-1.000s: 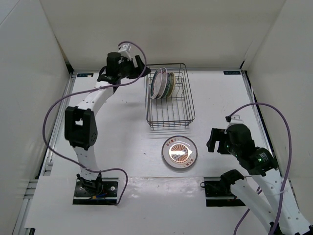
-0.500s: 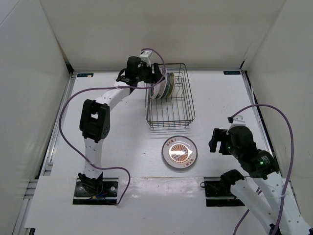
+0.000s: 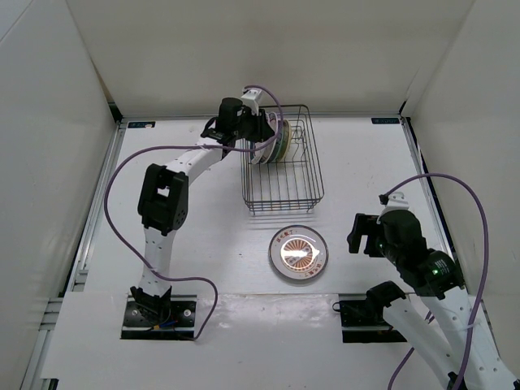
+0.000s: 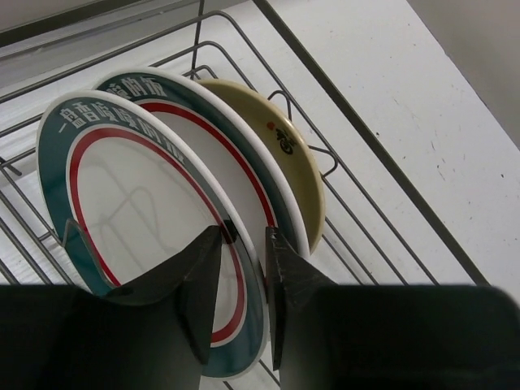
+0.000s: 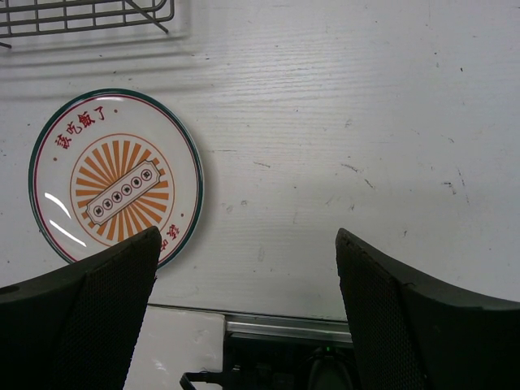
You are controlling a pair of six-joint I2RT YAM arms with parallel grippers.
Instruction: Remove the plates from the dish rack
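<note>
The dish rack [image 3: 284, 191] stands at the back centre of the table, and three plates [image 3: 272, 138] lean upright at its far end. The left wrist view gives them as a white plate with teal rim and red ring [image 4: 122, 203] in front, a similar one [image 4: 215, 134] behind it, then a cream-yellow one [image 4: 280, 138]. My left gripper [image 3: 262, 130] [image 4: 244, 240] is closing on the front plate's rim, one finger on each face. A sunburst plate [image 3: 298, 253] [image 5: 116, 180] lies flat on the table. My right gripper [image 3: 366, 234] [image 5: 248, 244] hangs open to the right of it, holding nothing.
The rack's wire wall [image 4: 357, 138] runs close on the left of the front plate. White enclosure walls [image 3: 49, 162] bound the table on three sides. The arm bases [image 3: 158, 313] sit at the near edge.
My left arm swung right from beside the rack to over its far end, and its jaws narrowed onto the front plate's rim. The right arm barely moved.
</note>
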